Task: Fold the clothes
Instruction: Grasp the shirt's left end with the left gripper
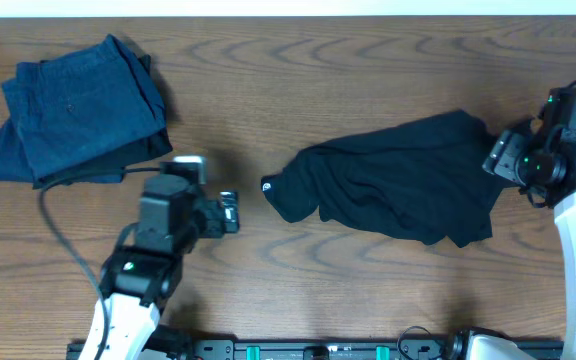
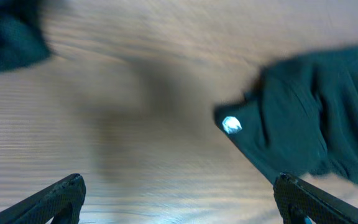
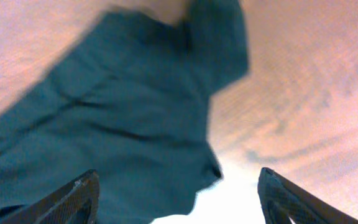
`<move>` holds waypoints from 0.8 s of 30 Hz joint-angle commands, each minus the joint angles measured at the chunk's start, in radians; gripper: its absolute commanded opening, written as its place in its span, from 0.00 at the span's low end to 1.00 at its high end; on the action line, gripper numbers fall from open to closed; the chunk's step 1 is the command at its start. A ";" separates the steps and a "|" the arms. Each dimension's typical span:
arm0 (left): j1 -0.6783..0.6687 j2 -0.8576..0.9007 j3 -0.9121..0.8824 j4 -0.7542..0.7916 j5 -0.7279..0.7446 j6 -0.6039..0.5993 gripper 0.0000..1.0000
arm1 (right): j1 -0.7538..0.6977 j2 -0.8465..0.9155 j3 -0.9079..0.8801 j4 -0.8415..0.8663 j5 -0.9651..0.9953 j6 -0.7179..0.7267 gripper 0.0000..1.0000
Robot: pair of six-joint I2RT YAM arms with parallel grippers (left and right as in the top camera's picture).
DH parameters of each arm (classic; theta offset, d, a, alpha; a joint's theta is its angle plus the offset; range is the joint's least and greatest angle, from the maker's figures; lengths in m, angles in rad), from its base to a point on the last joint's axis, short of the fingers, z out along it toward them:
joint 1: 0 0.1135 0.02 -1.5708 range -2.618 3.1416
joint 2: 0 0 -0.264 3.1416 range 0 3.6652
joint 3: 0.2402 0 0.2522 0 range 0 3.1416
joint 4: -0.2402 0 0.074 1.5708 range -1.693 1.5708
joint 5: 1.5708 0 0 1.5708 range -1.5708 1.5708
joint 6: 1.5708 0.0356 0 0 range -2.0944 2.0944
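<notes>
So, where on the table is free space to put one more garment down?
Bare table lies between the dark blue pile and the black garment, toward the far edge, and along the near side below that garment. Mostly bare around the left gripper.

Long, crumpled black fabric garment (image 1: pixel 398 190) carrying a small round white logo (image 1: pixel 267 186). Folded stack of plain dark blue fabric garments (image 1: pixel 68 110). Flat wooden table (image 1: pixel 318 80), mid-brown with darker wavy grain lines. In the wrist views the black garment looks dark teal.
</notes>
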 commanded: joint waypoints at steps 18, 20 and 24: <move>-0.232 0.505 0.025 0.348 0.164 -0.311 0.99 | -0.039 0.060 0.010 -0.037 0.043 0.022 0.81; -0.233 0.543 0.025 0.385 0.185 -0.327 0.94 | -0.039 0.060 0.010 -0.037 0.042 0.022 0.81; -0.244 0.604 0.025 0.439 0.235 -0.351 0.88 | -0.039 0.060 0.010 -0.042 0.043 0.022 0.81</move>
